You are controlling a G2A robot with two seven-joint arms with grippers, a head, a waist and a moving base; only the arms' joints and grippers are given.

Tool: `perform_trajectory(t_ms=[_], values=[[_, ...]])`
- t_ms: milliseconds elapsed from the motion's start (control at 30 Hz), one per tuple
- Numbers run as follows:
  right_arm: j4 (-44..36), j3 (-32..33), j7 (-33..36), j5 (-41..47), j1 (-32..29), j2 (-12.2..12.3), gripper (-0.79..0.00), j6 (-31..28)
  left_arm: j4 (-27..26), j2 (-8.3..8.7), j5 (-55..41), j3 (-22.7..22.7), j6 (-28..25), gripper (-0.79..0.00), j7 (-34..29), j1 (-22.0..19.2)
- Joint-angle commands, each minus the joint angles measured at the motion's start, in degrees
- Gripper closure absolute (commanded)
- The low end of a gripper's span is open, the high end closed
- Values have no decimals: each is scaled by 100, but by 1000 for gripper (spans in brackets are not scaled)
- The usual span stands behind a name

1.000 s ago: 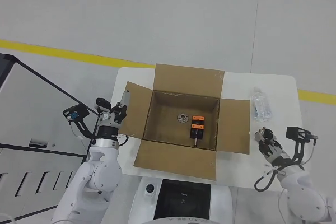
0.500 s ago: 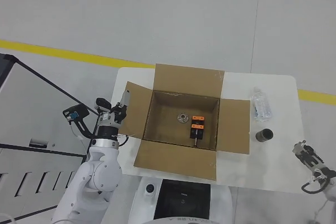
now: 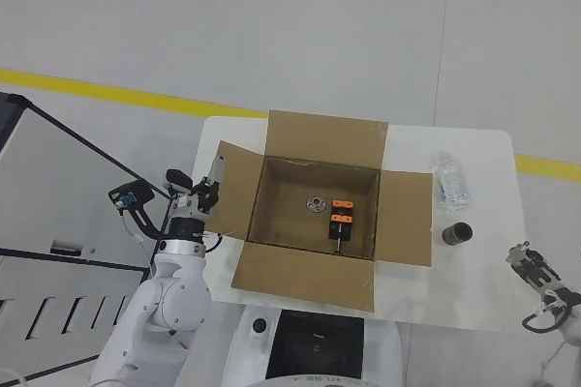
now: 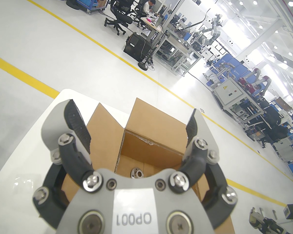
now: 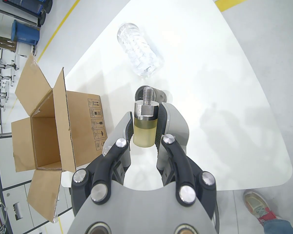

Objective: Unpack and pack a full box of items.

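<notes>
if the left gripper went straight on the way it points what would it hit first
Probably nothing nearby: the open left gripper points about level, over the box flap and out past the table; depth is hard to judge.

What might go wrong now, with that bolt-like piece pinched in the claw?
The right gripper only pinches the studded part from two sides, so it might slip, and near the table edge it could fall to the floor. Carried low toward the box, it may knock the dark cylinder or set the lying bottle rolling.
</notes>
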Motion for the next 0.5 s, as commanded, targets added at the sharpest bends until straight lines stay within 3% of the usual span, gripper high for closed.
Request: perform_trajectory(t_ms=[0,333,367,433,467], values=[[0,0,0,0,0,0,0,0,0,0,0,0,-1,-785,0,1],[153,69,216,37,99,36,0,-72,0,0,0,0,-1,-785,0,1],[167,-158,560,0,126,59,0,-267,0,0,0,0,-1,-785,0,1],[25,-897,397,-277,-131,-8,0,-53,0,0,0,0,-1,-785,0,1],[105,-890,431,-339,-116,4,0,-26,0,0,0,0,-1,-785,0,1]])
